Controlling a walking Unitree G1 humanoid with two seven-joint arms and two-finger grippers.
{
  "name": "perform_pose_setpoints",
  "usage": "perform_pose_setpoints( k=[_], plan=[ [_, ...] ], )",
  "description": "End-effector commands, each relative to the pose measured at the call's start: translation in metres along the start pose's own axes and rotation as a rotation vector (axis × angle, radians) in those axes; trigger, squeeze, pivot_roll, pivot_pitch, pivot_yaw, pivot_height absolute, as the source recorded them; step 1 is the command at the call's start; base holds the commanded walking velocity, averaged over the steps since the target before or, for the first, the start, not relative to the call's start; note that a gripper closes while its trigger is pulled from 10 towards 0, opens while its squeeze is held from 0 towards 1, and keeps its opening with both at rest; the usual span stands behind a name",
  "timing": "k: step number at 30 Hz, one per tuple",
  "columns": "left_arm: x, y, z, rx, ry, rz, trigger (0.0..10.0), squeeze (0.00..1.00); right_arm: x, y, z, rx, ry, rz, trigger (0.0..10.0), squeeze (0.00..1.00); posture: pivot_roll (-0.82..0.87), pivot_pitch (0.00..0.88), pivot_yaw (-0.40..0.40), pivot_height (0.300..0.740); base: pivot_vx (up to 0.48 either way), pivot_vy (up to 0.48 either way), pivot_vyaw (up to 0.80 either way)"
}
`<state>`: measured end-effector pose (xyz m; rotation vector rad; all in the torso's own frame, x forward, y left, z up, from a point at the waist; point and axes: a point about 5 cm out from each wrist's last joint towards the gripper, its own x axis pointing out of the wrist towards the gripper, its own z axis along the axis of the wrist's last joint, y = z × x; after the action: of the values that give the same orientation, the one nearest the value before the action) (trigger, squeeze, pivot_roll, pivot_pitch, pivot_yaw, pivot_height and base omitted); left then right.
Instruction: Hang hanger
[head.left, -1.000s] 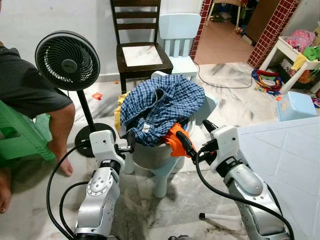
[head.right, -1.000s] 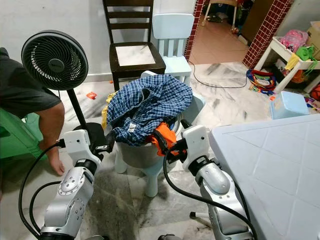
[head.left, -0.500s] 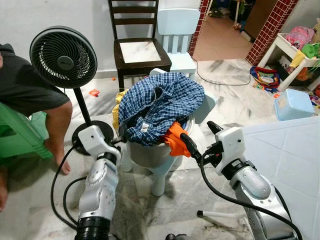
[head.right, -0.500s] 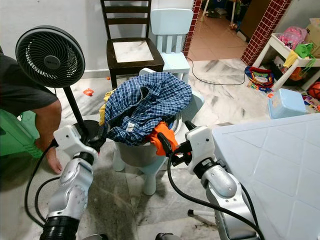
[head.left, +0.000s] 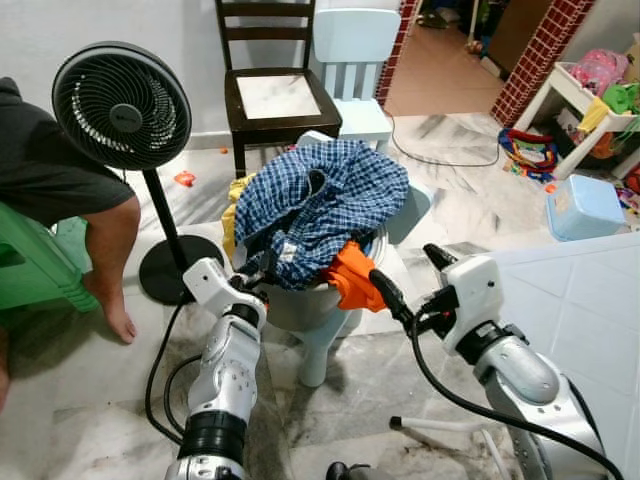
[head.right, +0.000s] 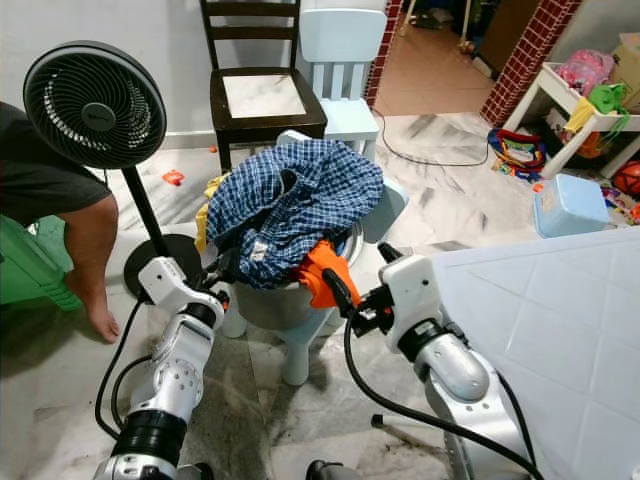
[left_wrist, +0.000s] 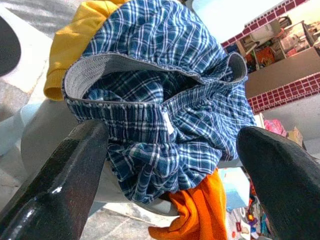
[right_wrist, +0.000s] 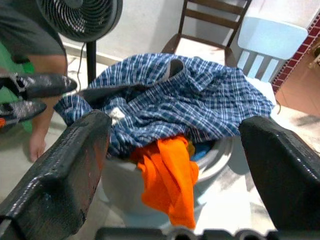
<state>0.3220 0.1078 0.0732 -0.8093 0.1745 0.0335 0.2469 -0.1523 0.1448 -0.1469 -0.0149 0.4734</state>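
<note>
My left fingers (left_wrist: 75, 165) and right fingers (right_wrist: 75, 160), both spread wide, short of crumpled blue plaid shirt (head.left: 325, 205) and limp orange cloth (head.left: 355, 280).

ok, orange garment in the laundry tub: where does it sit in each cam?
Left eye: orange garment at centre, draped over the tub's front rim.
Right eye: same, centre.
Left wrist: bottom edge.
Right wrist: lower centre.
Shared landmark: blue plaid shirt directly above it.
</note>
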Motion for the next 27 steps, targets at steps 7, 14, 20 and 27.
perform_pose_setpoints(
  k=[7, 14, 20, 27],
  plan=[
    [0.0, -0.016, -0.025, -0.093, 0.105, 0.01, 10.0, 0.0, -0.041, -0.024, -0.012, -0.045, 0.116, -0.072, 10.0, 0.0, -0.2, 0.185, -0.121, 0.74, 0.0, 0.0, 0.0],
    [-0.01, -0.03, -0.025, -0.179, 0.085, -0.1, 10.0, 0.0, -0.031, -0.019, -0.009, -0.043, 0.096, -0.054, 10.0, 0.0, -0.17, 0.178, -0.114, 0.74, 0.0, 0.0, 0.0],
    [-0.019, -0.028, -0.024, -0.376, 0.155, -0.064, 10.0, 0.0, -0.017, -0.012, -0.01, -0.024, 0.071, -0.029, 10.0, 0.0, -0.13, 0.171, -0.117, 0.74, 0.0, 0.0, 0.0],
    [-0.02, -0.025, -0.019, 0.102, 0.107, -0.082, 10.0, 0.0, -0.01, -0.01, -0.01, -0.028, 0.054, -0.017, 10.0, 0.0, -0.11, 0.163, -0.108, 0.74, 0.0, 0.0, 0.0]
  ],
)
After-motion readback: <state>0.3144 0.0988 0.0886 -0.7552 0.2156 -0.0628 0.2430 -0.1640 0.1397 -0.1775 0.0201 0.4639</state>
